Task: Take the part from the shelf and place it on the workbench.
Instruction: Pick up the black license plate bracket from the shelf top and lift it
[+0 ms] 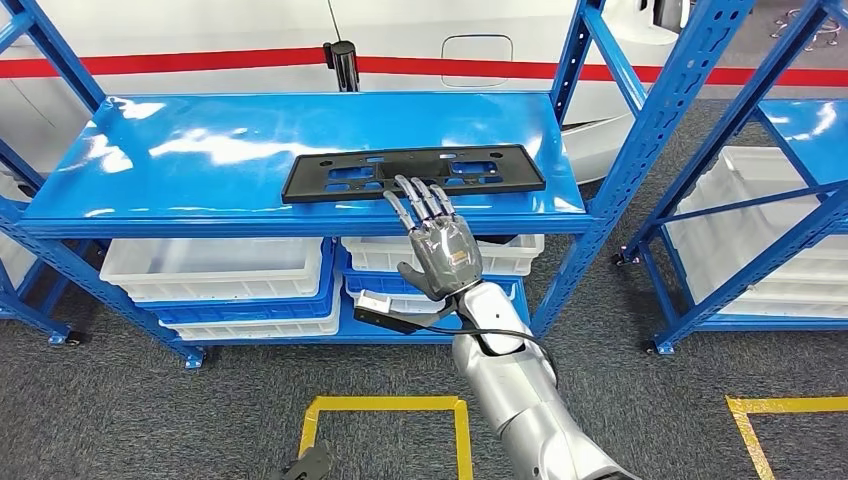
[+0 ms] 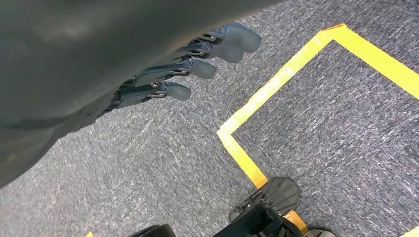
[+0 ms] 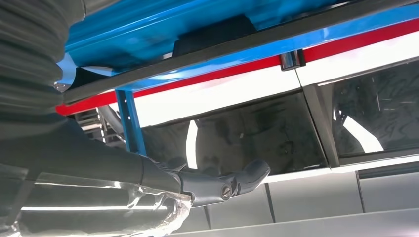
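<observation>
A blue metal shelf rack [image 1: 300,150] stands on grey carpet [image 1: 130,420], its glossy top board throwing back white glare from overhead light. White plastic bins [image 1: 215,270] sit on its lower level. A second blue rack [image 1: 790,200] stands well apart to one side, holding another white bin [image 1: 745,220]. Yellow tape [image 1: 385,405] marks squares on the carpet, also seen in the left wrist view [image 2: 276,84]. Behind the racks runs a white wall-like surface with a red stripe [image 1: 200,62]; the right wrist view shows dark glass panes [image 3: 247,133] beneath that stripe.
</observation>
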Robot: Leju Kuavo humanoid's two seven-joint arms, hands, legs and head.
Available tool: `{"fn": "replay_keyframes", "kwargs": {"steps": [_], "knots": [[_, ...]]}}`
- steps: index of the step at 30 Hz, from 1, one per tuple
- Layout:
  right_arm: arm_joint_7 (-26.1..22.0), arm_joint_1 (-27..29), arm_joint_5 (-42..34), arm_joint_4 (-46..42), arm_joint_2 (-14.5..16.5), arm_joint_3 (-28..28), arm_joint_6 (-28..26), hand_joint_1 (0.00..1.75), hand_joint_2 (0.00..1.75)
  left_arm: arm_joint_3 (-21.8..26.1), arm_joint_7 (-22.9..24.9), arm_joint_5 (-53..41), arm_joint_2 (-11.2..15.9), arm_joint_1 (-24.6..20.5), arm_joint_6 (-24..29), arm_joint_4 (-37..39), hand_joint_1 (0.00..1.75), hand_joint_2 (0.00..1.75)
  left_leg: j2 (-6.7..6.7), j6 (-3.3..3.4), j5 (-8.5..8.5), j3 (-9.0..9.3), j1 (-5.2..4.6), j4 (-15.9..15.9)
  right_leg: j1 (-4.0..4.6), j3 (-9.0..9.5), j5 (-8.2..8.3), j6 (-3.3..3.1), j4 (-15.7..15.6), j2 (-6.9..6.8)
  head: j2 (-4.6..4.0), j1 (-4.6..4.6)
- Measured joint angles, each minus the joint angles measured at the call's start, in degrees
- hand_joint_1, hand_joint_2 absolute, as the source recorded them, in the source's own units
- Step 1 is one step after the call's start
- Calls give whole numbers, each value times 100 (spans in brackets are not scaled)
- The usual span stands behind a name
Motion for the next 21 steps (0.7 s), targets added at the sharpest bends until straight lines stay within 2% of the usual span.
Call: {"fn": "replay_keyframes", "kwargs": {"steps": [5, 9, 12, 13, 14, 16, 17, 18, 19, 21], "knots": [[-89, 0, -22, 46, 51, -57, 0, 0, 175, 56, -61, 30, 0, 1, -40, 2, 0, 0, -2, 3, -2, -20, -1, 23, -23, -5, 7, 13, 0, 0, 0, 1], [-146, 0, -34, 64, 90, -78, 0, 0, 175, 81, -113, 30, 0, 1, -57, 2, 0, 0, -3, 20, -10, -62, -2, 62, -53, -27, 28, 47, -7, 0, 0, 1], [-168, -10, -40, 63, 136, -98, -3, 0, 175, 93, -127, 30, -2, -2, -63, 2, 0, 0, 5, 105, 37, -25, 28, -10, -48, -79, 2, 82, 41, -3, 0, 5], [-171, -18, -43, 62, 147, -107, -5, 0, 175, 95, -130, 30, -4, -6, -68, 2, 0, 0, 12, 146, 66, -4, 42, -48, -35, -175, -78, 63, 207, -5, 0, 11], [-172, -20, -45, 63, 150, -117, -8, 0, 175, 96, -133, 31, -5, -8, -77, 2, 0, 0, 20, 178, 90, 10, 52, -79, -24, -352, -211, 27, 524, -7, 0, 21], [-174, -6, -48, 71, 134, -142, -11, 0, 175, 100, -137, 33, -7, -3, -101, 3, 0, 0, 23, 202, 104, -20, 31, -78, -14, -845, -502, -45, 1407, -9, 0, 36], [-174, 11, -48, 78, 122, -153, -11, 0, 175, 103, -137, 35, -7, 7, -112, 4, 0, 0, 20, 202, 104, -29, 18, -77, -9, -1055, -576, -55, 1749, -9, 0, 39], [-174, 25, -47, 86, 111, -161, -11, 0, 175, 107, -138, 37, -7, 16, -122, 5, 0, 0, 15, 201, 103, -30, 7, -73, -4, -1160, -551, -42, 1871, -9, 0, 41], [-174, 31, -46, 92, 104, -163, -11, 0, 175, 109, -139, 38, -7, 21, -132, 6, 0, 0, 9, 196, 99, -26, -2, -68, 1, -1148, -428, -13, 1748, -9, 0, 41], [-174, 24, -40, 97, 98, -164, -11, 0, 175, 112, -145, 39, -7, 21, -142, 8, 0, 0, -2, 163, 72, -23, -10, -37, 5, -862, -11, 41, 947, -15, 0, 44]]}}
